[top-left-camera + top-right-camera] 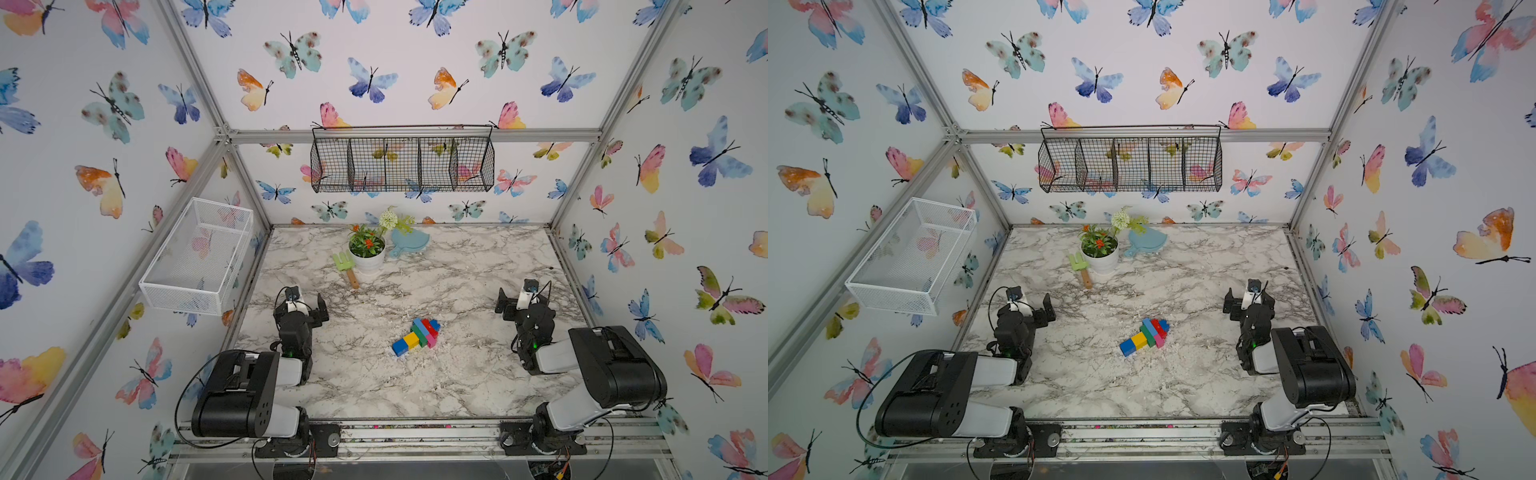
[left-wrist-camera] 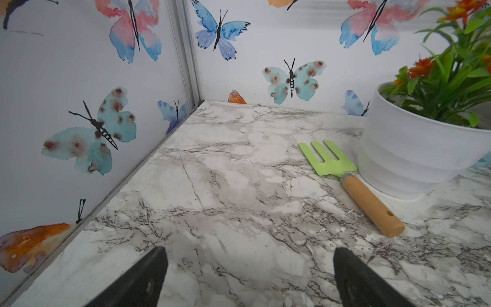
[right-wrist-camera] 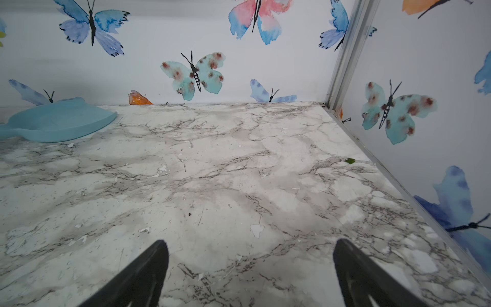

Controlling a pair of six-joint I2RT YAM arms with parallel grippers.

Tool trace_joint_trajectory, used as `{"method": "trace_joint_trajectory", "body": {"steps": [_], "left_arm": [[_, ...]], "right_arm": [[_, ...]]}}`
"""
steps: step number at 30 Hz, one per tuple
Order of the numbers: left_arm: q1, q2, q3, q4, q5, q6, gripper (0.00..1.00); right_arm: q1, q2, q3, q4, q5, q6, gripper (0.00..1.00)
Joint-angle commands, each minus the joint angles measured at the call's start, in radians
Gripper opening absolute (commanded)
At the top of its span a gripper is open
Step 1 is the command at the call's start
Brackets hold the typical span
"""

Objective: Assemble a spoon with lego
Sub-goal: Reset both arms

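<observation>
The spoon (image 1: 417,336) (image 1: 1144,337) lies flat on the marble table (image 1: 457,270) between the two arms, in both top views. It is made of lego joined together: a dark blue and yellow stem, and a wider head of green, red, pink, light blue and dark blue. My left gripper (image 1: 305,305) (image 1: 1032,305) (image 2: 249,255) is open to the left of the spoon, well apart from it, with only bare marble between its fingers. To the right of the spoon my right gripper (image 1: 521,301) (image 1: 1248,301) (image 3: 249,249) also stands open and empty. Neither wrist view shows the spoon.
A white pot with a plant (image 1: 368,259) (image 2: 411,154) stands at the back, with a green rake (image 1: 347,268) (image 2: 345,175) beside it and a pale-blue dish (image 1: 409,243) (image 3: 58,122) behind it. A white wire basket (image 1: 195,257) hangs on the left wall, a black one (image 1: 401,162) on the back wall.
</observation>
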Motion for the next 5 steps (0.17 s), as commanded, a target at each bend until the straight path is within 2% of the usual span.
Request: {"method": "trace_joint_trajectory", "body": {"steps": [1,5], "left_arm": [[0.002,-0.015,0.02,-0.019,0.023,0.008,0.98],[0.001,-0.019,0.01,-0.004,0.023,0.011,0.98]], "right_arm": [[-0.004,-0.008,0.001,0.0,0.006,-0.005,0.99],[-0.004,-0.01,0.002,-0.006,0.006,-0.004,0.99]]}}
